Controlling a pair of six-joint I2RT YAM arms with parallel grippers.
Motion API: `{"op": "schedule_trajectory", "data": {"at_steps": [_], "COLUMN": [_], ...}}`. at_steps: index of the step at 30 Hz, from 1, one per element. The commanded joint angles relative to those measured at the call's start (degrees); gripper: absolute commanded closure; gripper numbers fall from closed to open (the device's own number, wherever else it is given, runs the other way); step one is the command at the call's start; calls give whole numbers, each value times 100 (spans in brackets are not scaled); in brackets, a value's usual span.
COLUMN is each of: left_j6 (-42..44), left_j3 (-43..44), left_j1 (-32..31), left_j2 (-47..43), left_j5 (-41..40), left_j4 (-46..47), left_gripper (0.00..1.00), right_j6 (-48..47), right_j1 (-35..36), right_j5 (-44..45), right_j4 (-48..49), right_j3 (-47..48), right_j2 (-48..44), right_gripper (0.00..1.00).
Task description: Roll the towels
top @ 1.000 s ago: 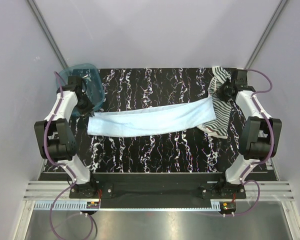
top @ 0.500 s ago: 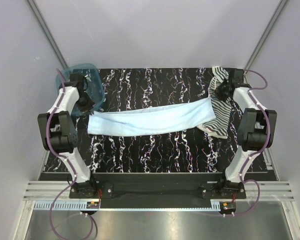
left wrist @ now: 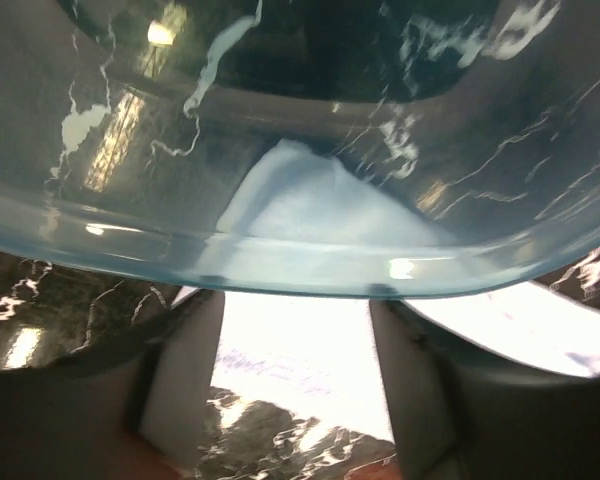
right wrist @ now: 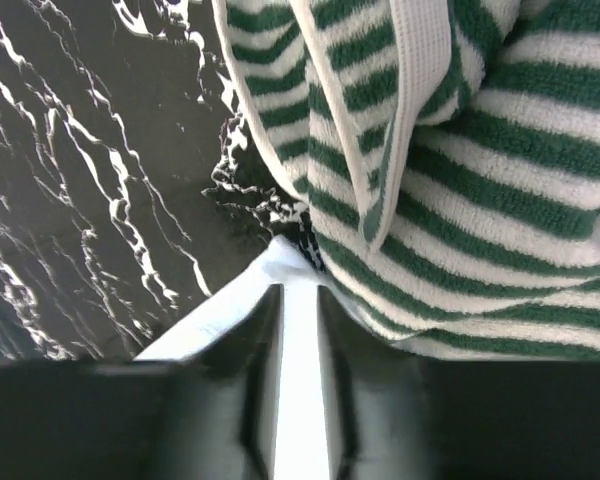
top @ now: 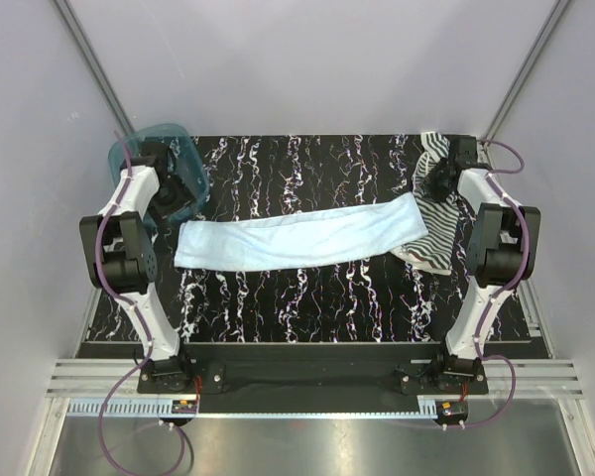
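The pale blue towel (top: 297, 238) lies spread out flat across the middle of the table. Its right end overlaps the green-and-white striped towel (top: 434, 213), which lies crumpled at the right edge. My left gripper (top: 172, 203) hovers by the pale towel's left end, under the bin's rim. In the left wrist view the left gripper (left wrist: 295, 310) is wide open, with the pale blue towel (left wrist: 310, 350) below the gap. My right gripper (right wrist: 298, 295) stands open with a narrow gap over the pale towel's right corner (right wrist: 280, 262), beside the striped towel (right wrist: 460, 150).
A translucent teal bin (top: 193, 169) stands at the back left corner, and its rim (left wrist: 280, 270) hangs just in front of my left fingers. The black marbled table (top: 307, 297) ends close behind both grippers. Grey walls close in on both sides.
Both grippers have opened and let go of the pale blue towel's ends, which now lie flat. Both arms have come down a little.
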Motion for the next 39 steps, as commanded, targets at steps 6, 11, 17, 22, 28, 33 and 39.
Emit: {"op": "schedule_trajectory", "data": {"at_steps": [6,11,17,22,28,33,39], "left_j6": [-91,5,242,611,647,682,735], "left_j3": [135,-585,-1965,-2274,-2897,-3179,-3645], "left_j1": [12,3,-322,-586,-683,-709,-718], "left_j2": [-952,-1971,-3027,-3439,-4046,-4266,-4486], "left_j5": [-497,-541,-356,-216,162,215,110], "left_j4": [-21,4,435,409,664,742,971], "left_gripper": [20,21,24,24,25,25,25], "right_j6": [-488,-462,-559,-497,-392,-357,-356], "right_j1": [-17,-17,-61,-70,-70,-70,-70], "right_j5": [345,230,451,204,11,2,169], "right_j4": [-454,-552,-553,-333,-87,159,353], "right_j3": [861,625,-979,-2186,-2961,-3181,-3050], "right_j2": [-270,-1067,-2369,-3064,-3180,-2951,-2661], "right_gripper": [7,6,9,20,34,42,46]}}
